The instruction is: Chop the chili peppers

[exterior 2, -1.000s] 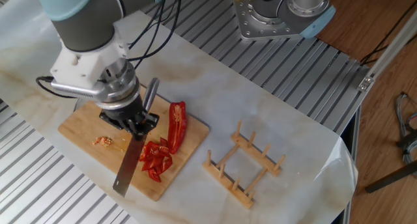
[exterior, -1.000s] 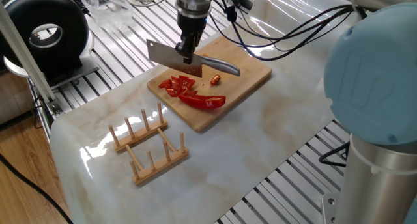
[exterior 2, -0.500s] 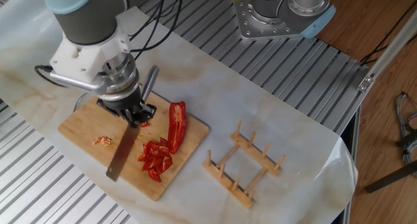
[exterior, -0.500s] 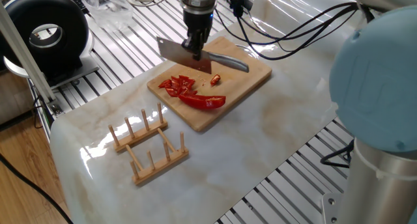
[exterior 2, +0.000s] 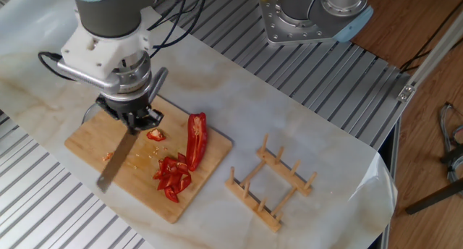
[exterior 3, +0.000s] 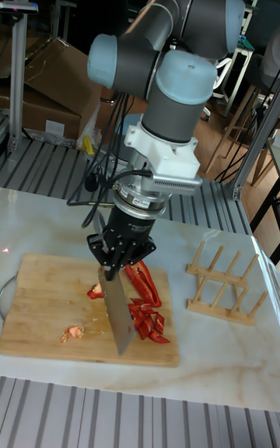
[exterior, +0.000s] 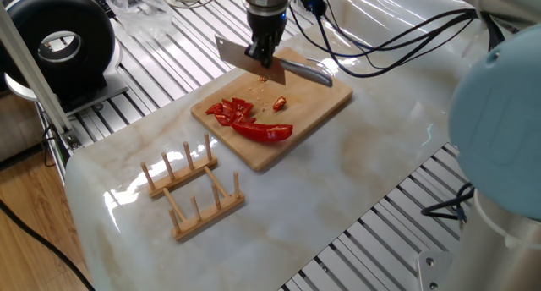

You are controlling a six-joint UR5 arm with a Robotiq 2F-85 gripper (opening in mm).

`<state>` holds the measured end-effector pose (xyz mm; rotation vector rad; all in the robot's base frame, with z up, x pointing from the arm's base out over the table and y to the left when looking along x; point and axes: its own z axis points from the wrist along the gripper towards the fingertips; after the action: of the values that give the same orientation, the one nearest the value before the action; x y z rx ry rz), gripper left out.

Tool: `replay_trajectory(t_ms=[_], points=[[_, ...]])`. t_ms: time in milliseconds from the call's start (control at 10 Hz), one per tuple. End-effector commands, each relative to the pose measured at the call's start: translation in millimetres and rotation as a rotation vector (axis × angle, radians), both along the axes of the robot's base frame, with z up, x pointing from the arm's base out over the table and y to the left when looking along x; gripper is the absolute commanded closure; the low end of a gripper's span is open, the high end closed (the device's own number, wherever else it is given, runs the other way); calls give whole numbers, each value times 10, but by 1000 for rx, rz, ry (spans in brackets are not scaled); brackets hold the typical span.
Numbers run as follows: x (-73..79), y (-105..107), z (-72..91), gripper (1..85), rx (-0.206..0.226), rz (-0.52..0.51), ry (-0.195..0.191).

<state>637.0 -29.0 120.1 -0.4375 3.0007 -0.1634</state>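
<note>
Marble-look tabletop on slatted aluminium frame; bamboo cutting board near one edge, wooden peg rack well apart. Gripper clenched on top of knife blade near handle, blade raised clear of board. Chili peppers on board: one long half uncut, pile of chopped bits beside it, stray bit near blade. Versus 1.0 s ago: knife carried off pile toward board's far side, pile left unchanged. Judged: chopping partly done; long half remains.
</note>
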Motion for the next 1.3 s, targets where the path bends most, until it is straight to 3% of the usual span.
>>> replay_trajectory(t_ms=[0, 200, 400, 500, 600, 700, 1000, 1100, 1200], points=[[185, -78, 46, 843, -7, -81, -82], [21, -333, 44, 843, -103, -108, -17], [-158, -140, 25, 843, -20, -175, 26], [-268, -112, 12, 843, -4, -165, 64], [-316, -135, 8, 843, -12, -154, 84], [-358, -227, 17, 843, -48, -138, 99], [-454, -98, 32, 843, 10, -176, 95], [-459, 5, 11, 843, 60, -176, 98], [-450, 182, -6, 843, 147, -187, 92]])
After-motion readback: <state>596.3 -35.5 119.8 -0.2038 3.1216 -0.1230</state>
